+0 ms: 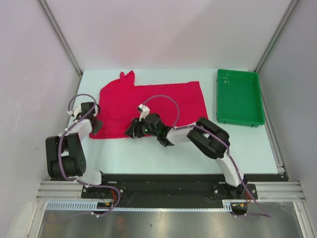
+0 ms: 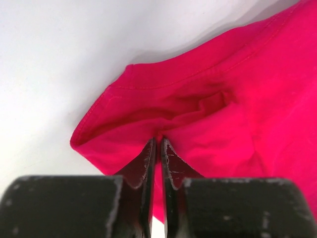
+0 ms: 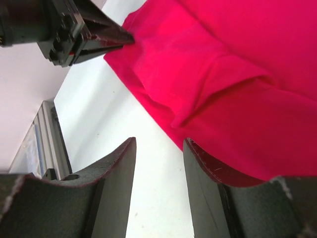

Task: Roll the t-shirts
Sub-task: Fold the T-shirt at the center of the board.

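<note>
On the white table [image 1: 163,156], over its left and middle part, the crimson t-shirt [image 1: 158,101] lies spread almost flat, near the green tray [image 1: 238,99] at the right but not touching it. The cloth looks thin, light and very soft, so I judge it will sag, wrinkle and slide on the smooth top rather than keep any shape. It is best taken along the near hem [image 3: 148,106], at two places apart, so that the roll begins straight. The left gripper [image 2: 158,141] is closed on a small fold at the near left corner. The right gripper [image 3: 159,146] stands open at the hem and holds nothing.
</note>
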